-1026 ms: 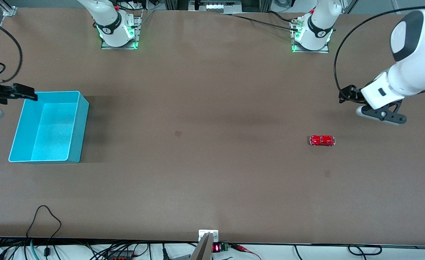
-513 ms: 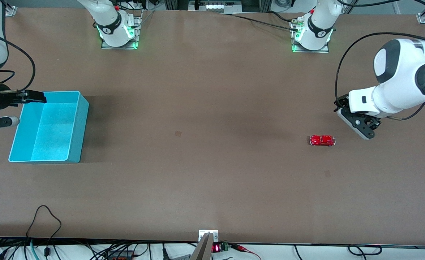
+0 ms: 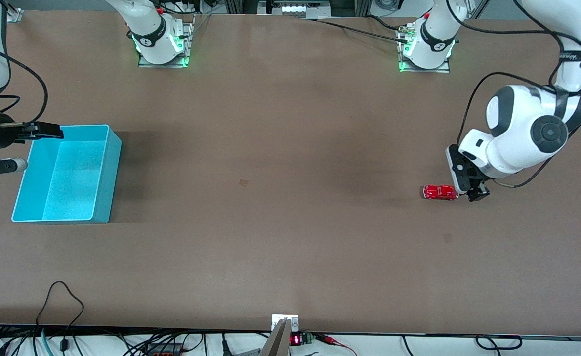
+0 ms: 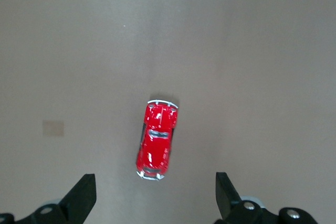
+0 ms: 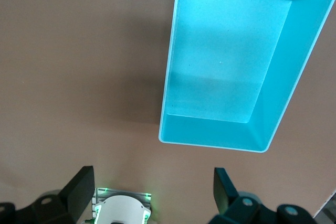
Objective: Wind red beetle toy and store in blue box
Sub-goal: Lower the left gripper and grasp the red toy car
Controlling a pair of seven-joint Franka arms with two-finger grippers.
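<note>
Looking at the front view, you have the tiny glossy red beetle toy car [image 3: 440,192] standing on its wheels on the bare brown table [image 3: 280,148], toward the left arm's end, with its length running along the table's long axis. The left gripper [image 3: 471,185] is coming down toward the car, still well above the table, and shows in this view at the end of the toy that points to the left arm's end of the table; it does not touch the car.

In the left wrist view the red toy [image 4: 156,140] lies between the lines of the two dark fingers [image 4: 81,198], out ahead of their tips and clear of both. The left gripper [image 4: 155,199] stands spread wide and pinches nothing. A faint square mark [image 4: 53,127] shows on the table near the car.

At the right arm's end of the table you find the light cyan-blue rectangular plastic box [image 3: 68,173], with nothing visible inside it. The right gripper [image 3: 23,146] is over the box's outer edge and waits there. In the right wrist view its fingers [image 5: 80,187] stand wide apart, nothing between them, with the blue bin [image 5: 247,56] below. The car and the box are well apart.
</note>
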